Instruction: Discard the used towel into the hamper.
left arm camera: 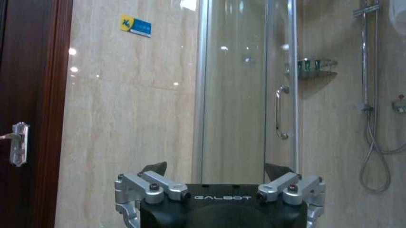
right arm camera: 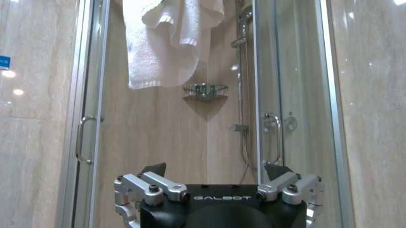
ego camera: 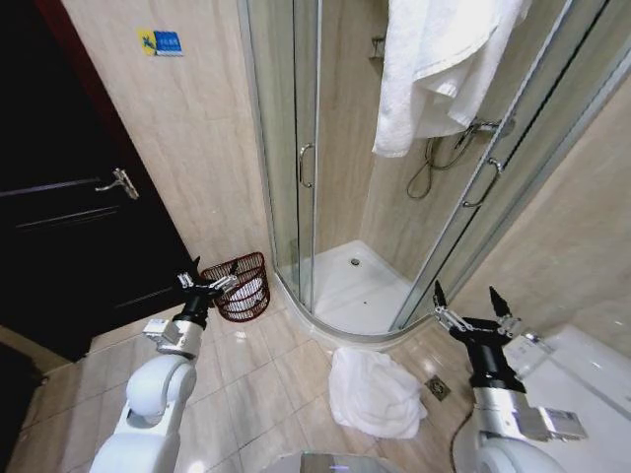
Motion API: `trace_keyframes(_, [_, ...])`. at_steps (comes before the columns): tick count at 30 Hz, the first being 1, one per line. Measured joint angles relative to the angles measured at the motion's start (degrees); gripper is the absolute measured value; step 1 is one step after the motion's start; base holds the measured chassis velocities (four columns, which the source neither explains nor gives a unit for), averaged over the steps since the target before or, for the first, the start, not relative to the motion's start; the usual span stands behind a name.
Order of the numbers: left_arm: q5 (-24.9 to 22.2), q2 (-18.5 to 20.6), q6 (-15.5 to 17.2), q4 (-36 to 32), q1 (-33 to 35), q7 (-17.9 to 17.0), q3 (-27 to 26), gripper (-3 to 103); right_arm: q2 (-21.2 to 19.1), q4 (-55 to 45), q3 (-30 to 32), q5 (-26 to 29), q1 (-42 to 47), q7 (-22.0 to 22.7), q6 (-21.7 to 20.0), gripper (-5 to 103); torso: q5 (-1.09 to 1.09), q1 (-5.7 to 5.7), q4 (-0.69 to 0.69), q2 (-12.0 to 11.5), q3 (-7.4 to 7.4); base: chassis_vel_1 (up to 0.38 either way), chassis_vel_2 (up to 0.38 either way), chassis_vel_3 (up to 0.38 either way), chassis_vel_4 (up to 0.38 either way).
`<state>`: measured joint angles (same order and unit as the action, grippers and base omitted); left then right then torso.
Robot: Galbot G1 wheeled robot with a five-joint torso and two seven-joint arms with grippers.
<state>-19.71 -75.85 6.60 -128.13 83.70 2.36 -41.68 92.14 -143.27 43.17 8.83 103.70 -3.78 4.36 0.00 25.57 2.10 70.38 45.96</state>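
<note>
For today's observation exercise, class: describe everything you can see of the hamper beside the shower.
The hamper is a small round basket of thin dark reddish-brown bars with open gaps between them, flaring wider at its rim. It appears tilted, its mouth facing the camera, on the tiled floor against the beige wall, between the dark door and the glass shower enclosure. Something white shows inside. In the head view the left end effector overlaps its rim; actual contact cannot be judged.

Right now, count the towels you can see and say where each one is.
2. One white towel hangs over the shower enclosure's top. One crumpled towel lies on the floor tiles before the shower. The hamper holds something white, possibly another.
</note>
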Motion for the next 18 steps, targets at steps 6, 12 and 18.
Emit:
trace_keyframes(6, [0.0,-0.2,0.0,-0.2,0.3,0.0,0.0,100,0.0,0.0,0.0,0.2,-0.5,0.3,-0.8,100,0.00,0.70,0.00,1.5,0.78,0.000,0.000,0.000,0.000])
trace_keyframes(12, [0.0,-0.2,-0.4,-0.2,0.4,-0.3,0.3,100,0.0,0.0,0.1,0.5,-0.9,0.6,-1.3,100,0.00,1.51,0.00,3.4,1.86,0.000,0.000,0.000,0.000])
trace_keyframes(18, [-0.5,-0.1,-2.3,0.2,0.6,-0.5,0.2,100,-0.7,0.0,1.0,1.9,-4.2,1.8,-3.8,100,0.01,2.10,-0.01,4.6,2.57,0.000,0.000,0.000,0.000])
